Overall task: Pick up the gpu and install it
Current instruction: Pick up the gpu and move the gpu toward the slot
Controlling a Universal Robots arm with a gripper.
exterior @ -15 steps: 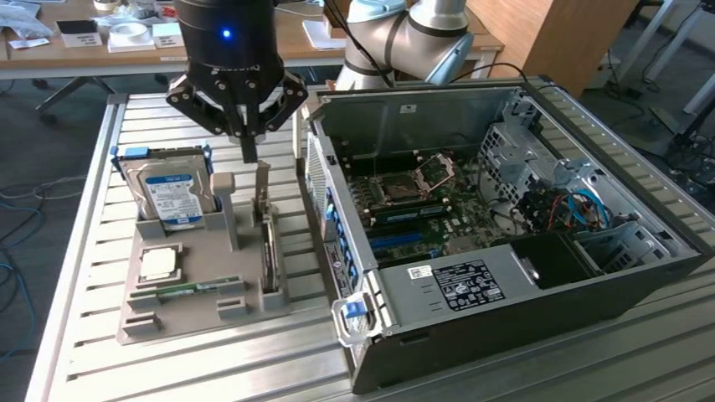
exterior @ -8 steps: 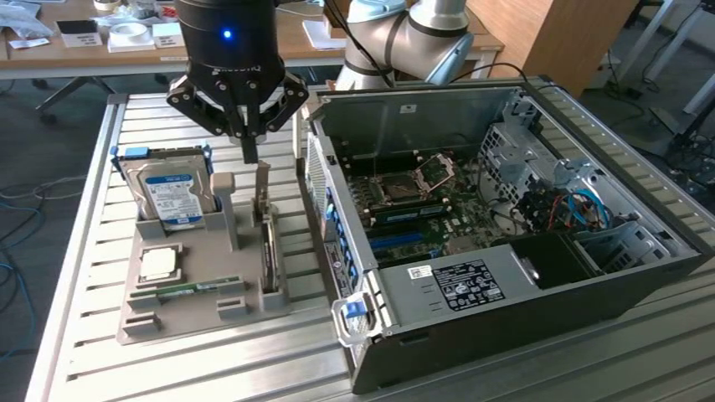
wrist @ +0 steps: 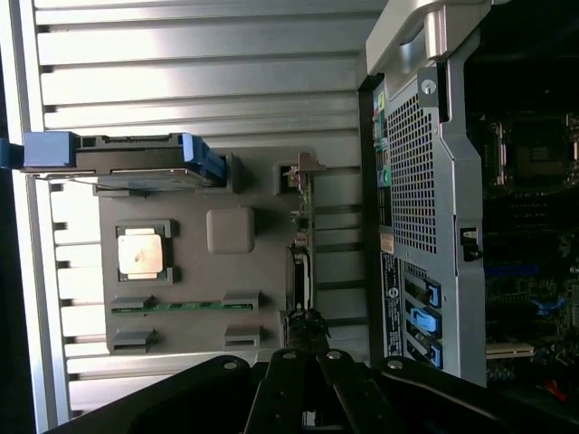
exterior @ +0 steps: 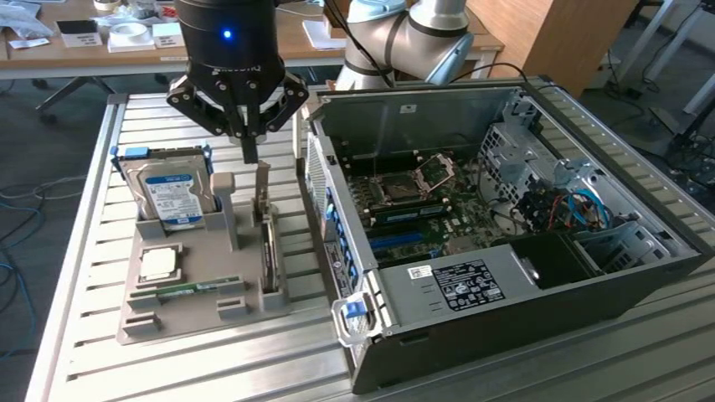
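The gpu (exterior: 268, 239) stands on edge in a slot along the grey holder tray (exterior: 190, 314), on the side nearest the computer case. Its silver bracket end (exterior: 263, 188) points up. In the wrist view the gpu (wrist: 299, 262) is a thin edge-on strip along the tray (wrist: 262, 298). My gripper (exterior: 248, 157) hangs just above the bracket end, apart from it. Its fingers look shut together with nothing between them. In the wrist view the dark fingertips (wrist: 291, 362) meet close by the card's near end.
An open computer case (exterior: 503, 276) lies to the exterior view's right, its motherboard (exterior: 424, 201) exposed. The tray also holds a hard drive (exterior: 170, 194), a CPU (exterior: 160, 264) and a RAM stick (exterior: 184, 291). All of it rests on a slatted metal table (exterior: 79, 335).
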